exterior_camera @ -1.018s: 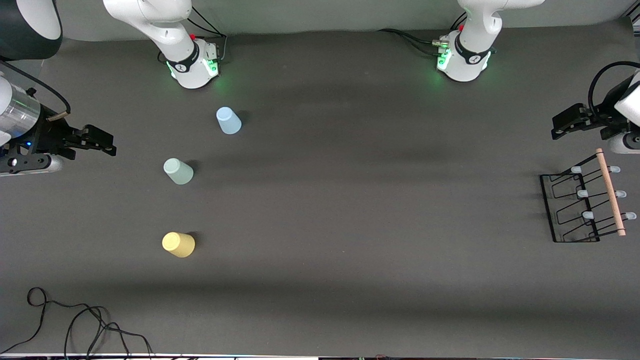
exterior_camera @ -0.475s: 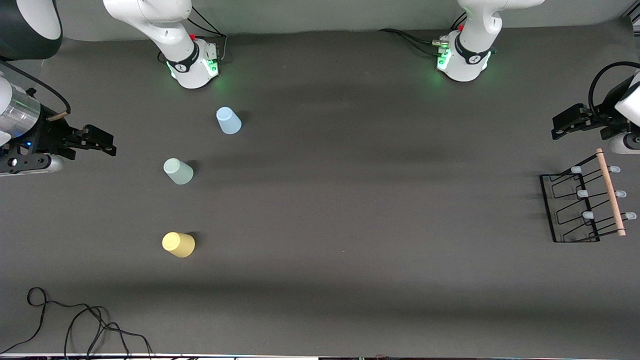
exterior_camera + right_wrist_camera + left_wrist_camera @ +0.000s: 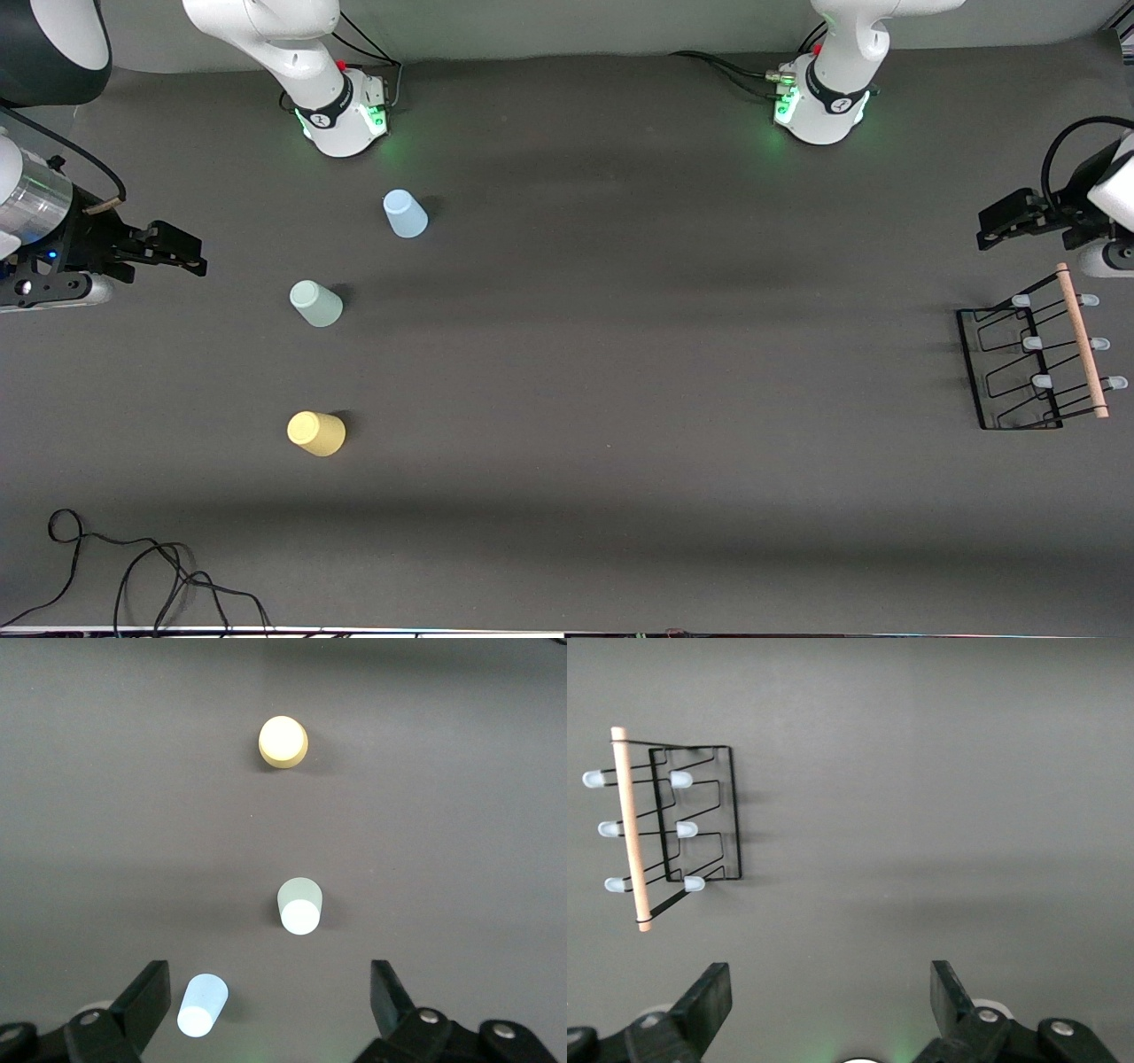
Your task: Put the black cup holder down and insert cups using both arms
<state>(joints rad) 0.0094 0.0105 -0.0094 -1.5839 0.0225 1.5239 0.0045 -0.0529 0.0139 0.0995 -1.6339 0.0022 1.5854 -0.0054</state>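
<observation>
The black cup holder point(image 3: 1010, 365) stands at the left arm's end of the table, its wooden rod handle point(image 3: 1081, 341) on top with pale-tipped pegs on both sides. It also shows in the left wrist view point(image 3: 732, 815). Three cups stand toward the right arm's end: light blue point(image 3: 405, 213), mint green point(image 3: 315, 304), and yellow point(image 3: 315, 433) nearest the front camera. All three show in the right wrist view: light blue point(image 3: 203, 1005), mint green point(image 3: 300, 905), yellow point(image 3: 283, 741). My left gripper point(image 3: 988, 226) point(image 3: 828, 979) is open and empty, up beside the holder. My right gripper point(image 3: 190, 257) point(image 3: 267, 979) is open and empty, up beside the cups.
A loose black cable point(image 3: 133, 576) lies at the table's near corner at the right arm's end. The two arm bases point(image 3: 341, 115) point(image 3: 824, 106) stand along the edge farthest from the front camera. The dark mat point(image 3: 638, 354) between cups and holder is bare.
</observation>
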